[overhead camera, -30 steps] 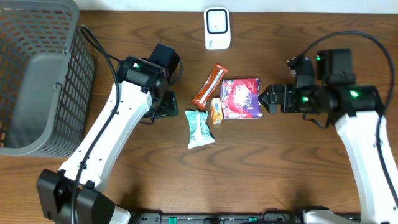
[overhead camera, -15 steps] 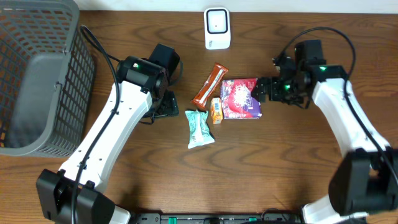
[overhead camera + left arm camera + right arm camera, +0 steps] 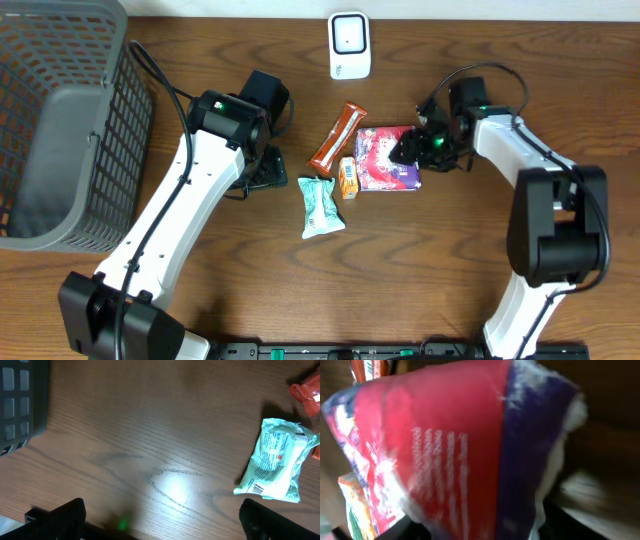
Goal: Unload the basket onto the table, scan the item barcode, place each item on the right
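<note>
Right claw (image 3: 412, 150): at the right edge of the red-and-purple packet (image 3: 383, 158), which fills its camera (opening and grip cannot be told). Past the packet: orange sachet (image 3: 347, 177), red bar (image 3: 336, 137), mint pouch (image 3: 320, 206). Scanner (image 3: 349, 45): farther, across bare surface (image 3: 450, 270). Left claw (image 3: 165, 519): wide apart, empty.

Basket (image 3: 60, 120) stood on table (image 3: 450, 280) at far-left corner; scanner (image 3: 349, 45) at far edge, centre. Nearer than scanner, four items clustered: bar (image 3: 337, 137) farthest, packet (image 3: 385, 158) just right of it, sachet (image 3: 348, 177) against packet's left edge, pouch (image 3: 320, 205) nearest, left of sachet.
</note>
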### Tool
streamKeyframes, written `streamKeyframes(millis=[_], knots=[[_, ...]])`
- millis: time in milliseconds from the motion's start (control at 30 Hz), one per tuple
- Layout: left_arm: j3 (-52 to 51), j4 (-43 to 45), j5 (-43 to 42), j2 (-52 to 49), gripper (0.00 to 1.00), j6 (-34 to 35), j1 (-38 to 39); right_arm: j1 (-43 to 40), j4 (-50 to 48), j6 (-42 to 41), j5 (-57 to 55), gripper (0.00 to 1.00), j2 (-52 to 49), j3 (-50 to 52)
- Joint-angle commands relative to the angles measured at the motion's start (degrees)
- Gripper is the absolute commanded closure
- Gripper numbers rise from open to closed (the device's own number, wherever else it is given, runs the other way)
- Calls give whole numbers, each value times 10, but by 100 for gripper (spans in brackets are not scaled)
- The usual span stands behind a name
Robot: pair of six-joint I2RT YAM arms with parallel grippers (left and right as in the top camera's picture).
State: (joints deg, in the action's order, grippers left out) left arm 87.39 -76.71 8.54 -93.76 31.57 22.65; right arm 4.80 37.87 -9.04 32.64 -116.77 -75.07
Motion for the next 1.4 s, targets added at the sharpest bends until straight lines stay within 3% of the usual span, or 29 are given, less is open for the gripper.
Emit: streamKeyframes(millis=[0, 33, 67, 100, 267, 467, 567, 667, 933, 1367], knots=[[1, -4, 10, -4, 2, 7, 0, 2, 5, -3, 22, 59, -23, -11], [1, -4, 10, -4, 2, 7, 0, 2, 9, -3, 22, 72, -24, -11], [1, -4, 10, -4, 2, 7, 0, 2, 13, -3, 22, 93, -24, -11], [1, -4, 10, -4, 2, 7, 0, 0, 19, -7, 25, 99, -21, -12], [1, -4, 10, -4, 2, 7, 0, -27, 68, -89, 138, 99, 3, -49], [1, -4, 10, -4, 2, 7, 0, -68, 80, -320, 428, 99, 35, -75], [1, -4, 10, -4, 2, 7, 0, -74, 80, -410, 511, 99, 42, -75], [1, -4, 10, -4, 2, 7, 0, -72, 88, -431, 568, 99, 42, -75], [1, -4, 10, -4, 2, 7, 0, -18, 123, -395, 569, 99, 47, -75], [1, -4, 10, -4, 2, 7, 0, 23, 85, -426, 568, 99, 47, -75]])
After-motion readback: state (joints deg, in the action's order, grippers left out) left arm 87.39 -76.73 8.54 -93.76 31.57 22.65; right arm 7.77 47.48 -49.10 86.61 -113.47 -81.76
